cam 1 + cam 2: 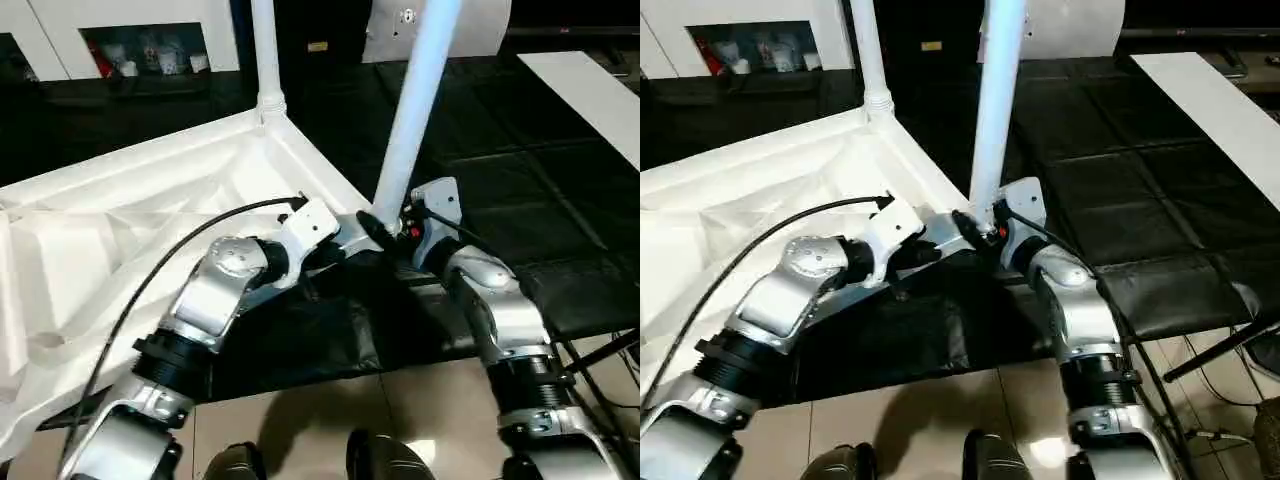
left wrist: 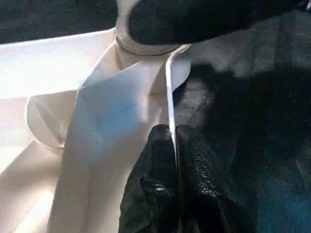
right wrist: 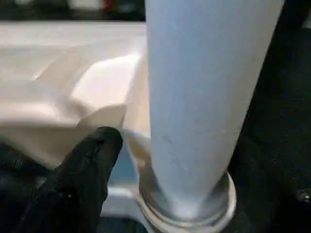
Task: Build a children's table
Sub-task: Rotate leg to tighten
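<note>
Left wrist view shows the left gripper (image 2: 174, 141) pinching the tabletop (image 1: 120, 220) rim, while at its 12 o'clock the right gripper (image 1: 385, 226) clasps a leg (image 3: 204, 97) seated in the corner socket (image 3: 187, 211).

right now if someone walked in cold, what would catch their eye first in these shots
Probably the white leg rising at a slant from the near corner of the upside-down white tabletop, where both silver arms meet. The right gripper is at that leg's base, which sits in a round socket, while the left gripper pinches the tabletop's thin edge beside it. A second leg stands upright at the far corner.
</note>
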